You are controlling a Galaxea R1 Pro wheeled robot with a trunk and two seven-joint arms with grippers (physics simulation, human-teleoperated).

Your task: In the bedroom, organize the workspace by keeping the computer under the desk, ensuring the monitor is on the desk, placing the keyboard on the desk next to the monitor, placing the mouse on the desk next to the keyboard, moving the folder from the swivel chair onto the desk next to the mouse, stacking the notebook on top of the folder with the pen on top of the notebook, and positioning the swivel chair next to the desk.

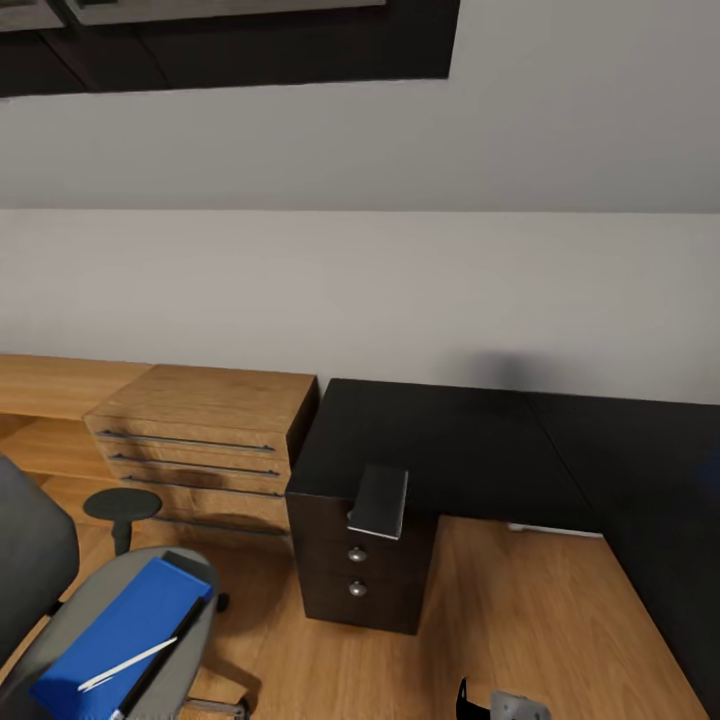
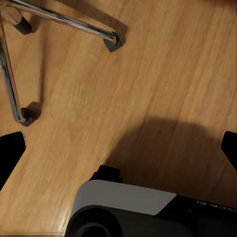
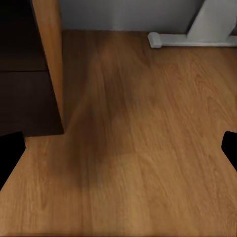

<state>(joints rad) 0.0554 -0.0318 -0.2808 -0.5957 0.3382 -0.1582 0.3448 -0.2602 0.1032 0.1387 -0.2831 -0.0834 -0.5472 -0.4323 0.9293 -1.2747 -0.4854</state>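
Left claw [image 2: 118, 143]: we see its two dark fingertips at opposite edges of the left wrist view, spread wide, nothing between them, wood floor [image 2: 148, 74] below, along with two chrome legs and casters of the swivel chair [image 2: 64, 20] base and part of the robot's own white-and-black body. Right claw [image 3: 118, 145]: likewise fingertips far apart at the frame edges, nothing held, hanging over bare floor near the dark side of the bench pedestal and one white bench leg [image 3: 210, 22] against the wall. Outward, head view: the swivel chair's grey seat carries one blue folder [image 1: 125, 625], and one thin white pen [image 1: 128, 665] lies across the folder's top. One grey notebook [image 1: 379, 500] sits on the black L-shaped bench [image 1: 460, 450], at the front edge above the pedestal, overhanging slightly. We count two round silver knobs visible on the pedestal drawers below the notebook. Beside the bench's left end stands one light-wood chest [image 1: 205, 430] with four long bar handles, touching or just beside the bench. One small rounded black armrest of the chair stands between its seat and the chest.
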